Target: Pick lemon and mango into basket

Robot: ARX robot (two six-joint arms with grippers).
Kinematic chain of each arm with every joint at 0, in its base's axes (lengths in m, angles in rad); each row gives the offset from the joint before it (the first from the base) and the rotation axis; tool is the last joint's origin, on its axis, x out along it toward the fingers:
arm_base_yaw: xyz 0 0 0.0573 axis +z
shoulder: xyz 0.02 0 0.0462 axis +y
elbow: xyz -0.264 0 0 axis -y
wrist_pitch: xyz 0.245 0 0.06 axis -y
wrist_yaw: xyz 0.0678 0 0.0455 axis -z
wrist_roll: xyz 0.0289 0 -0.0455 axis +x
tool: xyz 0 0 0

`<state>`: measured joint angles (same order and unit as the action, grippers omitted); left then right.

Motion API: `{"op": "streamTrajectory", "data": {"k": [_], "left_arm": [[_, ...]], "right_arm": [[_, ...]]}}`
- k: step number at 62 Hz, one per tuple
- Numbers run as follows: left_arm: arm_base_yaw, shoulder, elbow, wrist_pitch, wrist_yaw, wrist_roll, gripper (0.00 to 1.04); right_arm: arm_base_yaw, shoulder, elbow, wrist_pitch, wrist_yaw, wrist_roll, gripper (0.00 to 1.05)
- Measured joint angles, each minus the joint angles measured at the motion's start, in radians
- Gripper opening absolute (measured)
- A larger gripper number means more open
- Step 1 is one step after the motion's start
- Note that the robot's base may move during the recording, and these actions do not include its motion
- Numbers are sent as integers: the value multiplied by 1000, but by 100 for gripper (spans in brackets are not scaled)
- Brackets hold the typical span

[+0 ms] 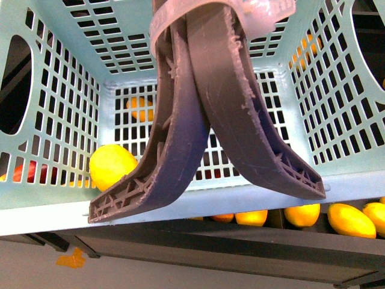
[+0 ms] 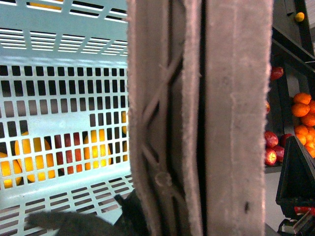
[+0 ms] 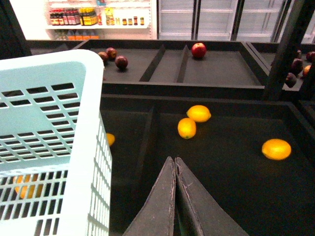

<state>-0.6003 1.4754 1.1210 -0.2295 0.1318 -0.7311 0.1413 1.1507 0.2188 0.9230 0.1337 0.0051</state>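
The turquoise basket (image 1: 66, 90) fills the front view, its two dark brown handles (image 1: 198, 108) joined by a white zip tie (image 1: 264, 15). One yellow oval fruit (image 1: 112, 165) lies inside it by the near wall. My left gripper (image 2: 130, 214) is shut on the basket's handles (image 2: 206, 118) and shows only as a dark shape behind them. My right gripper (image 3: 174, 161) is shut and empty above a dark bin, right of the basket's rim (image 3: 54, 66). Three lemons (image 3: 187, 128) lie loose in that bin, beyond the fingertips.
Elongated yellow-orange fruits (image 1: 351, 220) lie on the shelf under the basket. A red apple (image 3: 198, 49) and dark fruits (image 3: 121, 62) sit in farther bins, split by dividers (image 3: 152, 64). Oranges (image 2: 302, 109) and red fruits (image 2: 271, 147) fill shelves beside the handles.
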Motion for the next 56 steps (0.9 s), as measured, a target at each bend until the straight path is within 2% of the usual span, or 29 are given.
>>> {"op": "streamTrajectory", "data": {"k": [10,21,44,56], "left_arm": [[0,0,0,0,2,0,14],[0,0,0,0,-2,2,14],[-9,0,3,0,10,1,14],[-8,0,5,0,20,-10,14]], "right_arm": [[-27,-84,-57,-31,-23,-3,3],[-32,-107,-68,-35,-26,-2,39],[-38,-110,-68,-35,-22,-2,97],[-38,-114,-68,-35,-26,-2,96]]}}
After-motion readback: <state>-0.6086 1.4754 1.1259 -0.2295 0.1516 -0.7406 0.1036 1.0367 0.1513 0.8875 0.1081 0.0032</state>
